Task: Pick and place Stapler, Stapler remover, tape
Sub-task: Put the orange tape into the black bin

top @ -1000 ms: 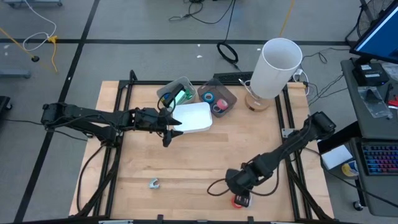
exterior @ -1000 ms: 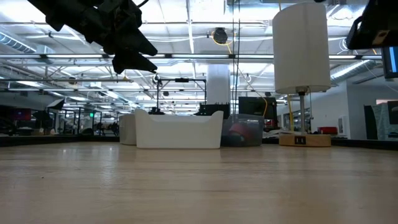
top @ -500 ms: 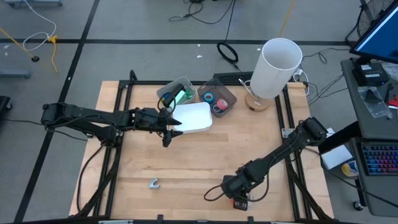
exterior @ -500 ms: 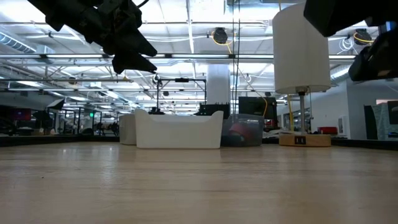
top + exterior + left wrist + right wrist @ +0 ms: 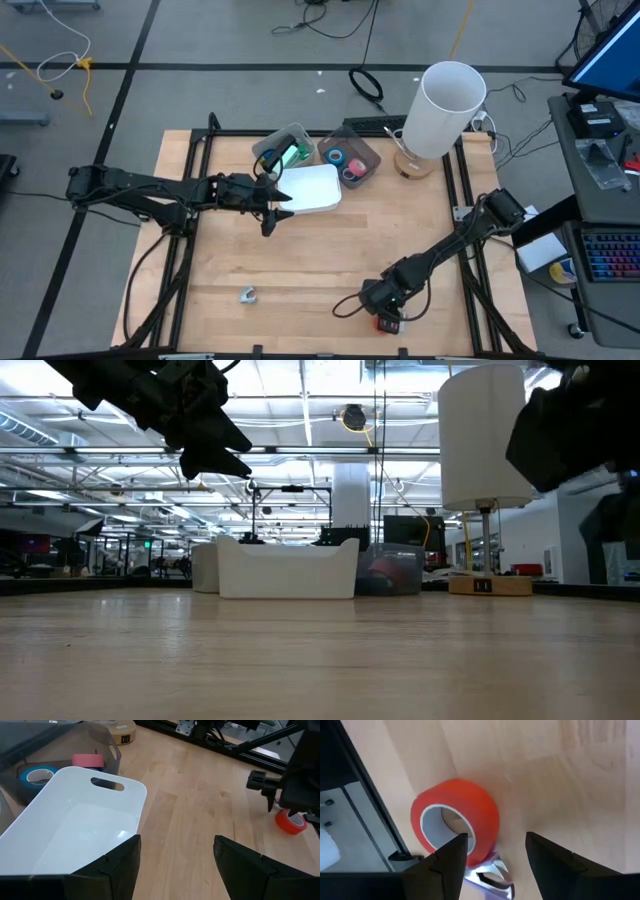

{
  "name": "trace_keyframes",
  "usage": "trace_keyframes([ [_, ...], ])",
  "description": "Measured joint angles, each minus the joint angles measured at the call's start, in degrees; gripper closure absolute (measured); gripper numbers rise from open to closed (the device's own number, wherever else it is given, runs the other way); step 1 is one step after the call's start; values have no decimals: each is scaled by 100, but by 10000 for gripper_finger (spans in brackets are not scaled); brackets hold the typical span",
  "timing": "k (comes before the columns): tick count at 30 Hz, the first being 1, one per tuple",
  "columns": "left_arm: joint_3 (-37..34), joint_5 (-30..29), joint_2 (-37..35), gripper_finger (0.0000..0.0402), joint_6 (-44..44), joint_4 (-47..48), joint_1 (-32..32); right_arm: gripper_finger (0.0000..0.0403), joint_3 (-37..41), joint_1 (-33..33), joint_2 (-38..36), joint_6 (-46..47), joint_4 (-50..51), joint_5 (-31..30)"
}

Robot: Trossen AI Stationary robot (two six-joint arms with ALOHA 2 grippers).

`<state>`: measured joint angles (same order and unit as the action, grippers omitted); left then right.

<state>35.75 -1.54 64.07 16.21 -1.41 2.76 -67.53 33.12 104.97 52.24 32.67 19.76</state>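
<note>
A red roll of tape (image 5: 455, 820) lies on the table close to its near edge, right of the middle (image 5: 388, 323). My right gripper (image 5: 496, 837) hangs open just above it, pointing steeply down, with one finger in front of the roll's rim and the other beside it (image 5: 383, 303). The shiny (image 5: 490, 874) stapler remover lies next to the roll. The grey stapler lies on the table at the near left. My left gripper (image 5: 175, 865) waits open, raised beside the white bin (image 5: 312, 187).
At the far side stand a clear bin (image 5: 283, 150) holding green things and a bin (image 5: 350, 160) with blue tape (image 5: 35, 775) and pink tape (image 5: 87, 760). A white lamp (image 5: 447, 105) stands at the far right. Black rails (image 5: 365, 820) run along the table's edge.
My right gripper has come down toward the red tape near the table's near edge, tipping further downward. The tape has stayed where it was, and my left arm has kept still.
</note>
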Motion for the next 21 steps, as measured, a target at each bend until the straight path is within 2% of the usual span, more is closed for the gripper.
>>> trace_keyframes([
  [4, 0, 0, 0, 153, 0, 0, 0, 216, 230, -2, -5, 128, -258, -1],
  [9, 0, -2, 0, 153, 0, -2, 0, 246, 454, -11, -37, 343, -297, -63],
  [13, 0, -2, 0, 153, 2, -2, -2, 288, 471, -107, -28, 414, -358, -107],
  [19, 0, -4, 0, 153, 46, -4, 0, 374, 490, -405, -38, 145, -809, 54],
  [21, 0, -4, 0, 153, 76, -4, 0, 374, 497, -573, -67, -10, -1010, 143],
])
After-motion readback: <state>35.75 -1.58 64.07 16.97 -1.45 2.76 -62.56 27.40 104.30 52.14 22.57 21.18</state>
